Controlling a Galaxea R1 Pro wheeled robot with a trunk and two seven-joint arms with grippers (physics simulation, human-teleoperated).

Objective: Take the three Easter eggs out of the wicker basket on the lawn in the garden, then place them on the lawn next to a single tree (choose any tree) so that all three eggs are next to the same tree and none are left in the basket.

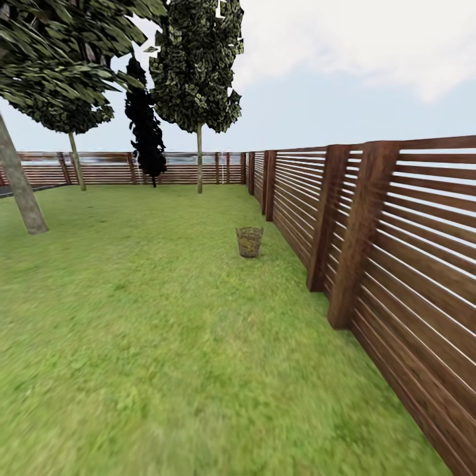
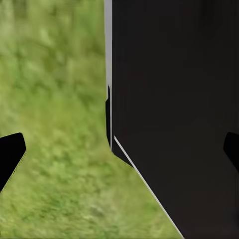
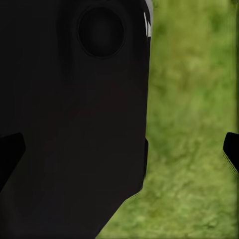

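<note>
The wicker basket (image 1: 249, 241) stands upright on the lawn (image 1: 152, 317) well ahead, close to the fence. It is small at this distance, and the Easter eggs cannot be made out inside it. The tree (image 1: 21, 195) with the thick leaning grey trunk rises at the far left of the head view. My left gripper (image 2: 119, 154) is open over grass, one dark fingertip (image 2: 10, 154) at each side of the left wrist view. My right gripper (image 3: 119, 154) is open too, a fingertip (image 3: 231, 149) at each edge.
A brown slatted fence (image 1: 390, 264) runs along the right and across the back of the garden. Two thin-trunked trees (image 1: 199, 158) and a dark cypress (image 1: 147, 139) stand near the back fence. Dark parts of my own body (image 2: 174, 124) show in both wrist views.
</note>
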